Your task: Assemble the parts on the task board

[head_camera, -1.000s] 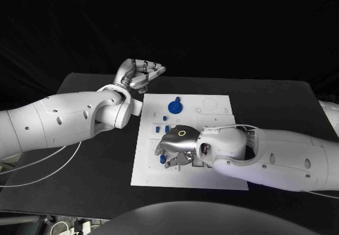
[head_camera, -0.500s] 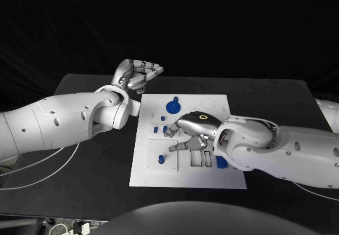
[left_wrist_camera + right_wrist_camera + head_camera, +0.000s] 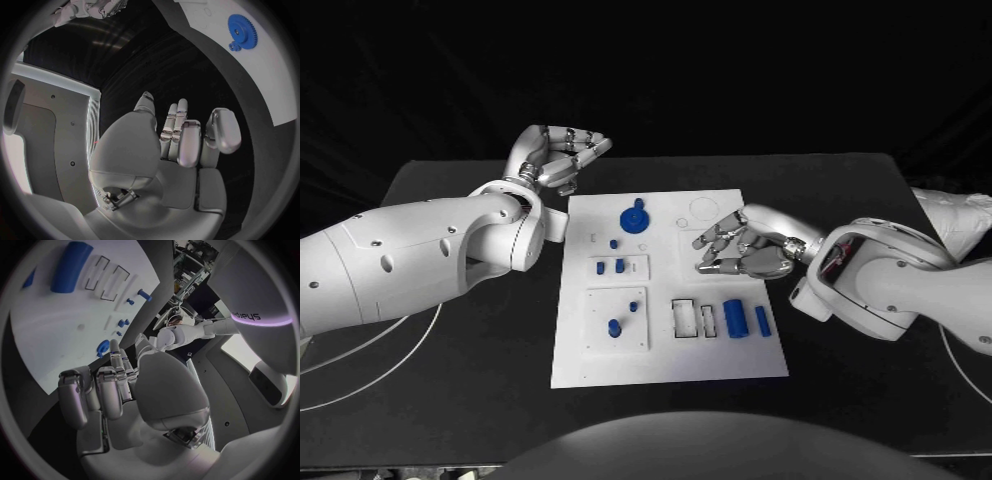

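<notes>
The left robot hand (image 3: 560,155) hovers off the task board's (image 3: 668,355) far left corner, its silver fingers curled in on nothing. The flat white board lies mid-worktop (image 3: 459,390), carrying a blue toothed gear (image 3: 635,217) and cylindrical blue parts (image 3: 734,318). The right robot hand (image 3: 744,247) hangs over its right edge, fingers curled, holding nothing.

Task board (image 3: 733,362): matt white plate, smooth. Parts: blue plastic, smooth, including toothed gear (image 3: 635,217) near far edge and cylinders (image 3: 734,318) at near right. Table (image 3: 459,330): matt black. Left hand (image 3: 557,155), right hand (image 3: 740,244): silvery metal look, satin sheen. Arm shells: glossy white plastic.
</notes>
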{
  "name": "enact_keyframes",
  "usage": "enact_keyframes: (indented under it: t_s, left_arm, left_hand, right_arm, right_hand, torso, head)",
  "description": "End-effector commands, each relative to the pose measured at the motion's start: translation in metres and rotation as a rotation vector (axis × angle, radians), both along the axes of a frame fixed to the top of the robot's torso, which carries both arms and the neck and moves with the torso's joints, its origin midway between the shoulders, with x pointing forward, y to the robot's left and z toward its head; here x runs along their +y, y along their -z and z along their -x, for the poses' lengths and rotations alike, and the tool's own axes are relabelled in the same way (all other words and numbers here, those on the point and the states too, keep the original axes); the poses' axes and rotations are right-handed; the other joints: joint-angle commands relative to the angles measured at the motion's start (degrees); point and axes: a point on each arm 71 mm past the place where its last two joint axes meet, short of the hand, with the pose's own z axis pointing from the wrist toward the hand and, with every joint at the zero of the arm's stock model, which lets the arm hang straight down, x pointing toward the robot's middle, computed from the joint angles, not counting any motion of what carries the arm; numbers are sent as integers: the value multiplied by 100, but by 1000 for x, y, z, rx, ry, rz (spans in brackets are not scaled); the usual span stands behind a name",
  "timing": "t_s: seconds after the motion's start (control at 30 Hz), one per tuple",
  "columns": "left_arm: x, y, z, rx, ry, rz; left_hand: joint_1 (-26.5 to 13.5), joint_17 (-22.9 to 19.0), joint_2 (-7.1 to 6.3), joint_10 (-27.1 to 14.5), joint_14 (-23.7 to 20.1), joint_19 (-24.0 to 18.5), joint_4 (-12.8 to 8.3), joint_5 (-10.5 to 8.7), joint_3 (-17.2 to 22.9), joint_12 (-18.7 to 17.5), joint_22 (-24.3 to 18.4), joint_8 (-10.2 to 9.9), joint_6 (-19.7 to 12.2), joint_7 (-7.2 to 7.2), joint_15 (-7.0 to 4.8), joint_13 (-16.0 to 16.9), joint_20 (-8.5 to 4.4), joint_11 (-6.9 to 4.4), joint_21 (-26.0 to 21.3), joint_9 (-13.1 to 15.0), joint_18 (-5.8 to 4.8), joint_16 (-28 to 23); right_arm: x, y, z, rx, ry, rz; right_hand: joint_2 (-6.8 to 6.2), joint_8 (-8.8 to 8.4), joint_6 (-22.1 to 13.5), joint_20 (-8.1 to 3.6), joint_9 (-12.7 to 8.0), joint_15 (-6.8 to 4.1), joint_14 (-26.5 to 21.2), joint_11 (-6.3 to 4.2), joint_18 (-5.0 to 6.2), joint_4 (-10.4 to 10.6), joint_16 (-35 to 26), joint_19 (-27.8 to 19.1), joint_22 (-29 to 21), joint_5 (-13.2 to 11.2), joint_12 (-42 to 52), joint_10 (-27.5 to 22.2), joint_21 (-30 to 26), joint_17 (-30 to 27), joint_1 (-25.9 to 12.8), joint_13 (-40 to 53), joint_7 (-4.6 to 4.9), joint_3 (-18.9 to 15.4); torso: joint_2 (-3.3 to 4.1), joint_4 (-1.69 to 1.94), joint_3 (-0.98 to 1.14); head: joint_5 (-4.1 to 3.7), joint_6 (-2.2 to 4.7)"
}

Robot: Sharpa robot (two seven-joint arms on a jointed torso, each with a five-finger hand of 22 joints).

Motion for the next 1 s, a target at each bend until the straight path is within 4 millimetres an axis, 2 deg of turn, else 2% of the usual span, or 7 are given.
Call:
enact_keyframes:
  t_s: [0.03, 0.23, 0.3, 0.47, 0.6, 0.83, 1.0]
  left_arm:
    - [-2, -1, 1, -5, 17, 3]
    - [-3, 0, 0, -3, 15, 2]
    - [-4, 0, 0, -3, 16, 2]
    - [-8, 0, 0, -3, 24, 4]
    - [-10, 0, 0, -3, 28, 5]
    - [-10, 0, 0, -3, 29, 5]
    - [-9, 0, -1, -3, 30, 5]
  left_hand:
    - [6, -7, 47, -20, -23, -5, -2, 31, -2, -39, 831, -27, -39, 16, 3, -6, -16, 13, -28, -9, 57, -13]
    - [2, -18, 46, -18, -27, -7, 0, 31, -13, -39, 829, -30, -47, 18, 3, -5, -16, 13, -36, -11, 58, -21]
    - [2, -18, 46, -18, -27, -7, 0, 31, -13, -39, 829, -30, -47, 18, 3, -5, -16, 13, -36, -11, 58, -21]
    - [-1, -20, 44, -18, -28, -8, 0, 31, -18, -39, 828, -33, -54, 20, 3, -5, -16, 14, -39, -13, 59, -22]
    - [-1, -20, 44, -18, -28, -8, 0, 31, -18, -39, 828, -33, -54, 20, 3, -5, -16, 14, -39, -13, 59, -22]
    - [-1, -18, 44, -18, -26, -5, 0, 31, -21, -39, 830, -35, -59, 21, 4, -5, -16, 15, -36, -13, 58, -21]
    - [-1, -16, 44, -18, -26, -3, 0, 31, -23, -39, 831, -36, -62, 22, 4, -5, -16, 15, -34, -14, 57, -20]
  right_arm:
    - [-16, 1, 6, 52, 108, -6]
    - [-37, -3, 18, 107, 195, 44]
    - [-40, -5, 19, 122, 206, 67]
    - [-44, -4, 21, 181, 242, 141]
    - [-45, 1, 21, 216, 260, 215]
    - [-43, 9, 23, 209, 269, 354]
    - [-38, 15, 24, 209, 263, 447]
  right_hand:
    - [32, -18, -107, -51, -5, -103, 608, -102, -81, 53, 23, 589, 1510, 99, 295, 325, 26, 1509, -93, 146, -41, -94]
    - [0, -17, -397, -227, -5, -331, 545, -292, 52, 192, -93, 209, 1302, 552, 2022, 506, -448, 1374, -584, 1473, -138, -387]
    - [162, 136, -415, -272, 58, -324, 578, -331, 56, 223, -33, 205, 1296, 726, 4611, 18, -471, 1441, -840, 4048, -116, -497]
    - [219, 520, -265, -188, 273, -187, 608, -206, 81, 185, 23, 152, 1273, 1220, 8090, 2462, -559, 1509, -1523, 8315, -97, -850]
    - [250, 1010, -206, -142, 609, -185, 608, -146, 53, 141, 23, 242, 1321, 1498, 8185, 2697, -456, 1509, -1423, 8494, -108, -909]
    - [171, 1798, 45, -285, 1260, -334, 608, -354, -43, -12, 23, 498, 1458, 1578, 8185, 2697, -109, 1509, -1353, 8494, -316, -841]
    - [130, 2057, -22, -384, 1644, -418, 608, -443, -56, 34, 23, 533, 1476, 1615, 8185, 2697, -62, 1509, -1545, 8494, -393, -805]
  torso:
    - [-2, -13, -3]
    - [-7, -2, -23]
    - [-19, -13, -20]
    - [-14, -5, -25]
    - [-25, -14, -22]
    - [-14, -16, -16]
    - [-22, -13, -18]
  head:
    - [-91, 1]
    - [-232, 1]
    - [-264, 1]
    - [-398, 1]
    - [-467, 1]
    - [-501, 1]
    - [-526, 1]
